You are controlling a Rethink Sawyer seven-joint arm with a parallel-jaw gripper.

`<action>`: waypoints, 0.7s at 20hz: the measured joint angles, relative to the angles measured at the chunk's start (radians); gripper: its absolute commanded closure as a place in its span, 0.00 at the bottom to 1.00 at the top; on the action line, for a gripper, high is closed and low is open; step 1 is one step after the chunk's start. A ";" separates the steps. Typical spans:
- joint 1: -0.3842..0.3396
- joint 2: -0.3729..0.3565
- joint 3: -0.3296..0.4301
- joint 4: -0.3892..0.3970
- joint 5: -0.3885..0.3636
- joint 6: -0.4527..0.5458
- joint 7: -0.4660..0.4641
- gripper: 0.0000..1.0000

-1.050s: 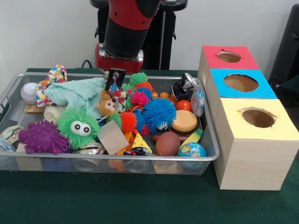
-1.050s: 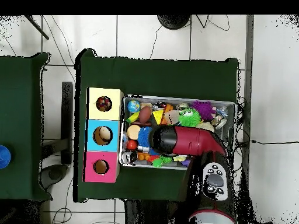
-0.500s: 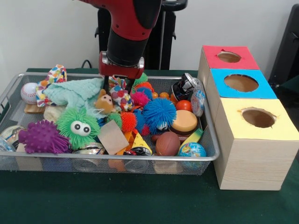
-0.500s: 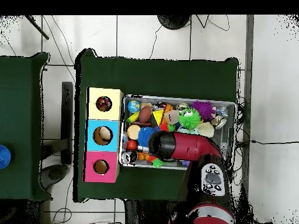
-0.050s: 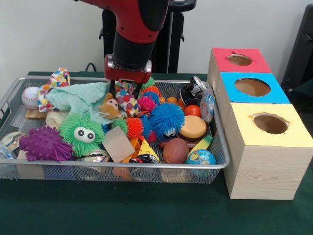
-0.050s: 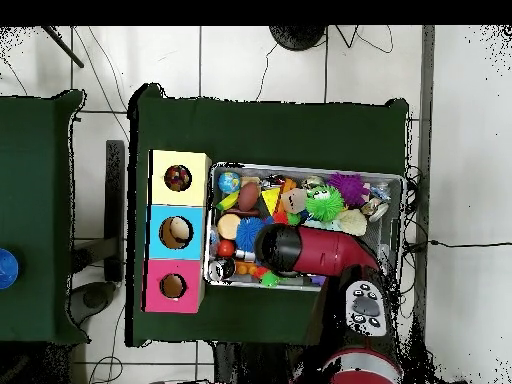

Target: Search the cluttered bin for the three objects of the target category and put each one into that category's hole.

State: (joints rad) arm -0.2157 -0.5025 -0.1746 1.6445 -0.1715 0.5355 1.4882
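In the wire bin [image 5: 10, 93] on the green table [image 5: 146, 215]: a dense heap of toys. The gripper [image 5: 125, 89] is lowered into the far middle of the heap, over a spotted fabric toy [image 5: 128, 102]; it is open, its fingers parted around the toy.
- Just beside it: mint cloth [image 5: 80, 97], small brown plush animal [image 5: 109, 106], pink spiky ball [image 5: 145, 103].
- Nearer front: green spiky ball with eyes [image 5: 82, 132], purple spiky ball [image 5: 44, 144], blue spiky ball [image 5: 167, 118], brown American football, globe ball [image 5: 201, 157].
- Far left corner: baseball [image 5: 30, 97].
- Beside the bin: box with red [image 5: 239, 59], blue [image 5: 253, 86] and yellow [image 5: 270, 124] holes.
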 measured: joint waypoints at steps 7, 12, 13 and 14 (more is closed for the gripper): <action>0.012 -0.002 -0.015 0.001 0.012 0.000 0.000 0.00; 0.050 -0.011 -0.048 0.002 0.033 0.013 0.000 0.00; 0.057 -0.012 -0.053 0.002 0.038 0.016 0.000 0.00; 0.069 -0.014 -0.061 0.002 0.046 0.019 0.000 0.00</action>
State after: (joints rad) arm -0.1471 -0.5160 -0.2354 1.6465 -0.1256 0.5543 1.4884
